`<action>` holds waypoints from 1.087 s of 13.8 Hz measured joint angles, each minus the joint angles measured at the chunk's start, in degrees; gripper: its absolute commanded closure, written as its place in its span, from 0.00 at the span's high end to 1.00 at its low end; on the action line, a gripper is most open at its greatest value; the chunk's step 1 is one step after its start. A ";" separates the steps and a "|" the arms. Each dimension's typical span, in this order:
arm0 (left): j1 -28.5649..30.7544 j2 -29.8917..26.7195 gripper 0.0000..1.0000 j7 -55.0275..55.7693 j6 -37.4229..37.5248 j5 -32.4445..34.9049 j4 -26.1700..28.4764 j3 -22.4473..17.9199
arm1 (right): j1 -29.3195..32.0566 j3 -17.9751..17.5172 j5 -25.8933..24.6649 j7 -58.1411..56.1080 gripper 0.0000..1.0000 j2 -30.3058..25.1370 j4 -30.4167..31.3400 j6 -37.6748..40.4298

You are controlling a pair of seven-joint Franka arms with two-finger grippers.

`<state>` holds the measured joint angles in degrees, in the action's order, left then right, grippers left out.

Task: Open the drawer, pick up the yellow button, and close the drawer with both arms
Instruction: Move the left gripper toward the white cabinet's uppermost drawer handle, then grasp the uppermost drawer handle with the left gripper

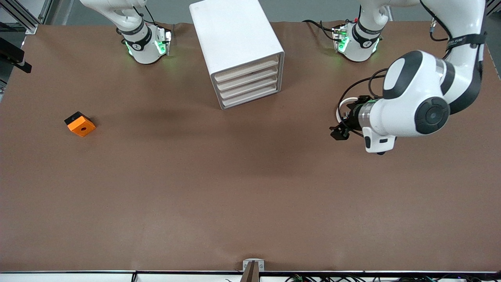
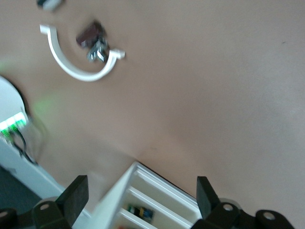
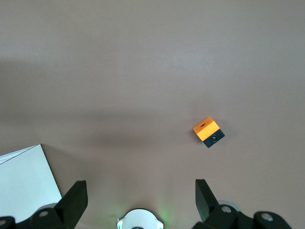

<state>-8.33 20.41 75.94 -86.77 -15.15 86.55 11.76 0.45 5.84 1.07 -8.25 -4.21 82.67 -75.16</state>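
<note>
- The left gripper [image 1: 339, 131] hangs over bare table toward the left arm's end from the cabinet [image 1: 236, 51], fingers [image 2: 76, 195] spread and holding nothing.
- The right gripper [image 3: 140, 200] is high over the table beside the cabinet, released and empty.
- The drawer [image 1: 246, 68], topmost in the cabinet, sits flush and closed.
- A small dark-and-orange item, possibly the button [image 2: 139, 212], shows between the cabinet's trays.
- An orange block [image 1: 80, 124] lies well apart from the cabinet, toward the right arm's end.

Even bright overhead light, soft shadows, motion-blurred left wrist view.
</note>
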 measured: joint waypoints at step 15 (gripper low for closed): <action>-0.69 20.26 1.00 37.14 13.10 -23.55 -7.49 -0.09 | 0.00 0.00 0.00 0.00 1.00 -0.01 0.14 0.00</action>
<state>-9.02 40.67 113.08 -73.68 -38.70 79.06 11.67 0.45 5.85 1.07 -8.25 -4.22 82.80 -75.16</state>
